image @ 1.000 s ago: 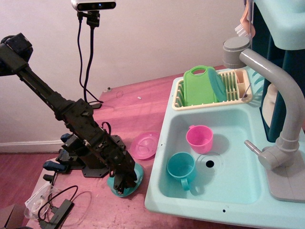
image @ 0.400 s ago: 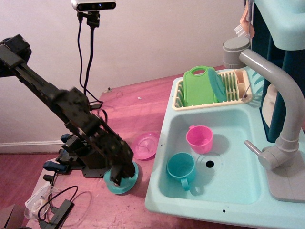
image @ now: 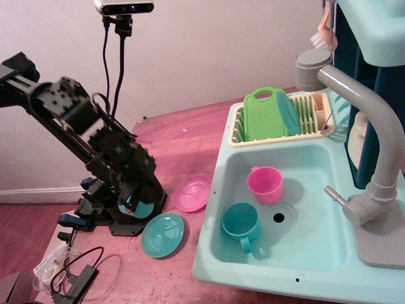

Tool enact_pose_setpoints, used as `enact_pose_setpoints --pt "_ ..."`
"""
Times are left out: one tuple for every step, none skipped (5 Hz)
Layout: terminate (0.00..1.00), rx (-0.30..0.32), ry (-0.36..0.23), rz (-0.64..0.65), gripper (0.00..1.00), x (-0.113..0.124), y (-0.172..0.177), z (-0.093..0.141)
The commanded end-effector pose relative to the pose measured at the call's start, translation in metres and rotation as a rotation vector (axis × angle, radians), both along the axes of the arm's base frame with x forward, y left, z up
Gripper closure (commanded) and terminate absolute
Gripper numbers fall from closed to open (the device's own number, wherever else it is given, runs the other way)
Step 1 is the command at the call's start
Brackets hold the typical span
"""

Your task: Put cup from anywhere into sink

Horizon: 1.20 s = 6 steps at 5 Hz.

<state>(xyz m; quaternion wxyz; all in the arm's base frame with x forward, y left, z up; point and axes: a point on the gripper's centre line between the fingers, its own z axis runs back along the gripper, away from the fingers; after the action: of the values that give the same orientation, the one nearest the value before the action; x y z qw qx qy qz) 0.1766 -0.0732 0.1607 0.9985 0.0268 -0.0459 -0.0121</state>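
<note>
My gripper (image: 139, 201) hangs at the end of the black arm, left of the sink, and is blurred by motion. A small teal cup (image: 137, 208) shows between its fingers, lifted off the teal saucer (image: 162, 234), which now lies bare on the table just below and to the right. The light aqua sink (image: 212, 250) stands to the right, with its drain hole (image: 278, 217) open. The gripper is about a hand's width left of the sink's rim.
A bigger teal mug with a handle (image: 240, 221) and a pink cup (image: 264, 183) stand in the basin. A pink saucer (image: 192, 192) lies by the sink's left rim. The cream dish rack (image: 310, 123) holds a green board. The grey faucet (image: 373, 126) arches over the right side.
The gripper was down on the teal saucer; it has risen and swung back left, carrying the small teal cup off the saucer. The arm's elbow has sunk slightly.
</note>
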Motion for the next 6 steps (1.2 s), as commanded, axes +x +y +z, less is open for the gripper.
enact_pose_setpoints --pt "0.00 0.033 -0.154 0.006 1.00 0.058 0.010 0.031" --pt "0.00 0.035 -0.102 -0.006 1.00 0.107 0.003 0.027" --pt "0.00 0.024 -0.122 0.001 1.00 0.145 -0.004 0.014" --pt "0.00 0.007 -0.141 0.004 1.00 0.165 -0.010 0.003" --pt "0.00 0.001 -0.117 0.015 1.00 0.155 -0.014 -0.012" --pt "0.00 0.006 -0.066 0.029 0.00 0.142 -0.011 -0.014"
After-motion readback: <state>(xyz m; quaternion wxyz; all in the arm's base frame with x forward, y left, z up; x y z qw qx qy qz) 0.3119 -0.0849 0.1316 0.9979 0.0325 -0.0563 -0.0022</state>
